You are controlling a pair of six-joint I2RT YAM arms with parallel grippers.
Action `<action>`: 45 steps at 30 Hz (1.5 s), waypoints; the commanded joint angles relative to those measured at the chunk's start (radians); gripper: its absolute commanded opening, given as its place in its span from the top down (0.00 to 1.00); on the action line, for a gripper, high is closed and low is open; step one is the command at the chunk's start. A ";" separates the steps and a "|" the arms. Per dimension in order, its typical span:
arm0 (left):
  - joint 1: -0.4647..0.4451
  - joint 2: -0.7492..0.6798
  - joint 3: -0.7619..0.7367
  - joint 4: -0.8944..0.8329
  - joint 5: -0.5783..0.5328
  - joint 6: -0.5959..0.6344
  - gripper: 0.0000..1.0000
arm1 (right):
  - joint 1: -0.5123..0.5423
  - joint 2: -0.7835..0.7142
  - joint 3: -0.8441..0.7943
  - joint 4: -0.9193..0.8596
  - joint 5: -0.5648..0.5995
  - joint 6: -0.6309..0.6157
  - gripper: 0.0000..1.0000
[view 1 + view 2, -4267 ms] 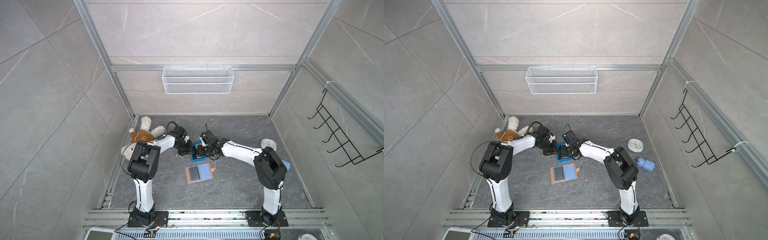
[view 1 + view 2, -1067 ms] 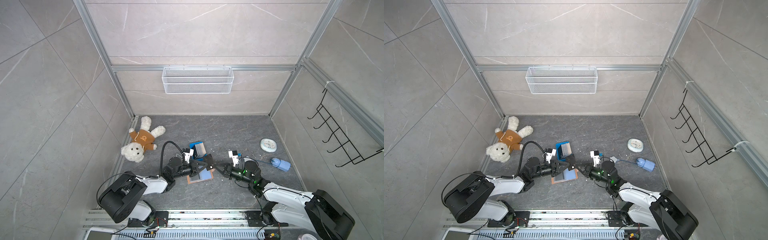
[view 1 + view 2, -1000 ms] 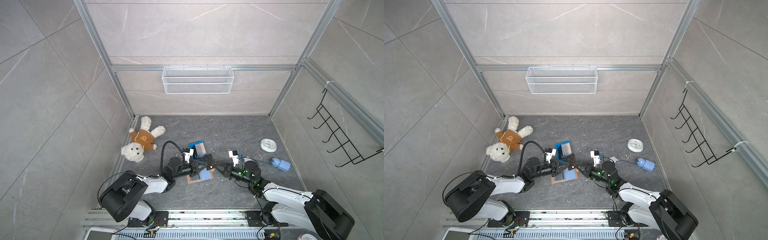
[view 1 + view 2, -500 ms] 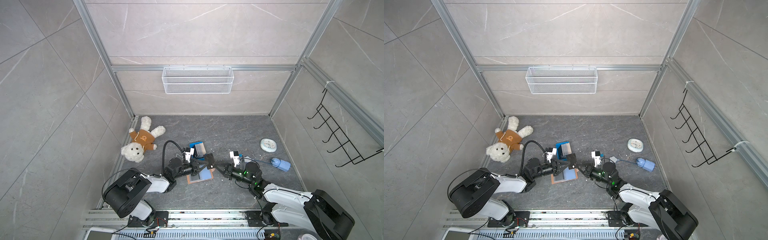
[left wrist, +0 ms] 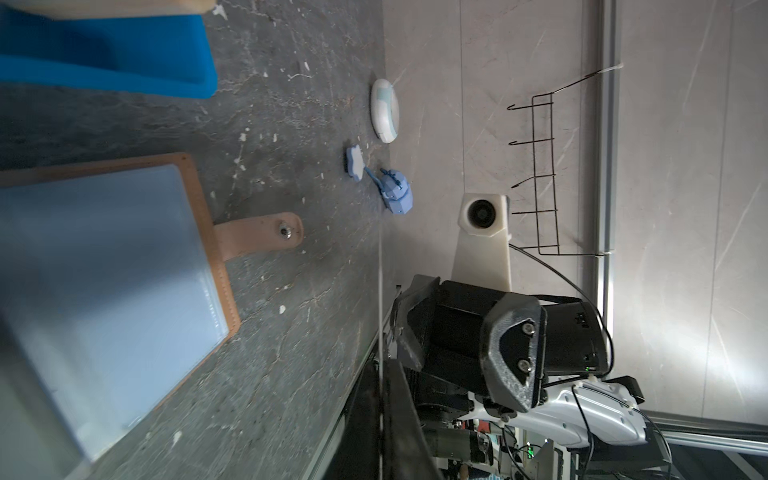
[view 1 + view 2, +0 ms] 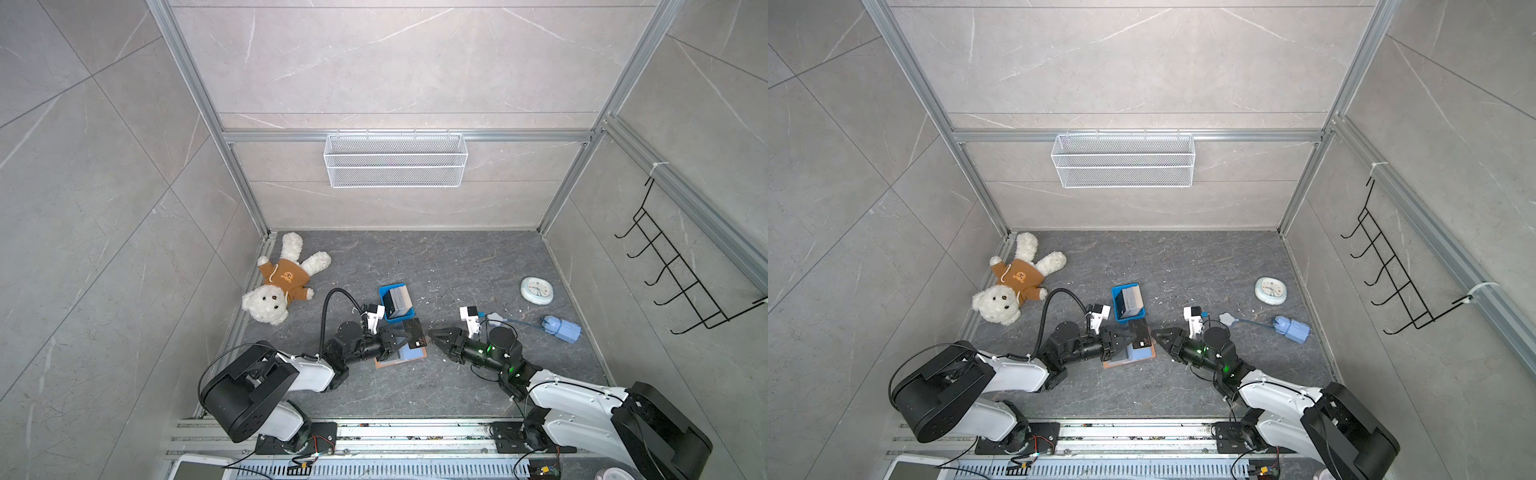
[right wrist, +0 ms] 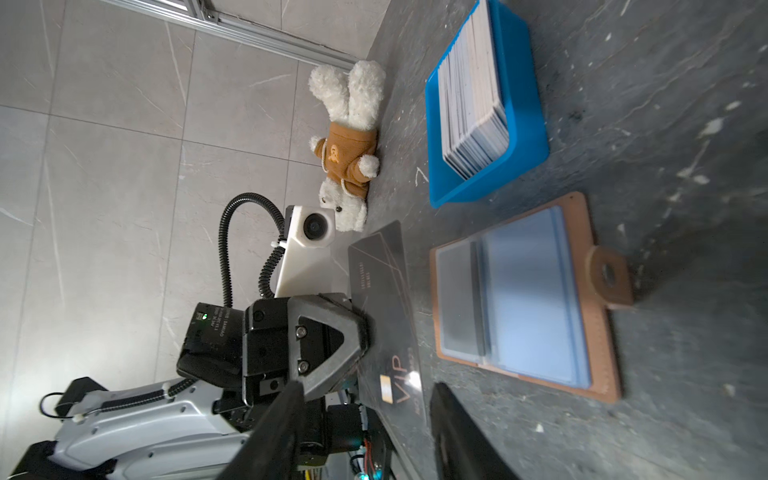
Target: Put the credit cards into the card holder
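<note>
Black VIP card [image 6: 415, 336] sits clamped in the left claw [image 6: 401, 336] above the card holder [image 6: 410, 355], right claw [image 6: 435, 334] parted alongside.

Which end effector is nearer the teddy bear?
Left. The left end effector is beside the card holder, right of the teddy bear; the right end effector is farther right.

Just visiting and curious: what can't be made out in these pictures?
- Small print on the black VIP card: blurred in the right wrist view.
- Card count inside the card holder: blurred in both wrist views.
- Blue tray: cut off by the left wrist view's edge.
- Clock hands: too small in a top view.
</note>
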 commanded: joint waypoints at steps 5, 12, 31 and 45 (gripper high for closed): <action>0.052 -0.126 -0.037 -0.174 0.059 0.125 1.00 | 0.010 -0.118 0.023 -0.350 0.100 -0.162 0.43; 0.097 -0.270 -0.043 -0.400 0.120 0.199 1.00 | 0.018 -0.149 0.136 -0.676 0.199 -0.317 0.54; 0.143 -0.172 -0.057 -0.392 0.177 0.272 1.00 | 0.142 0.143 0.372 -0.869 0.352 -0.408 0.71; 0.144 -0.136 -0.007 -0.463 0.172 0.326 1.00 | 0.144 0.261 0.437 -0.858 0.355 -0.427 0.75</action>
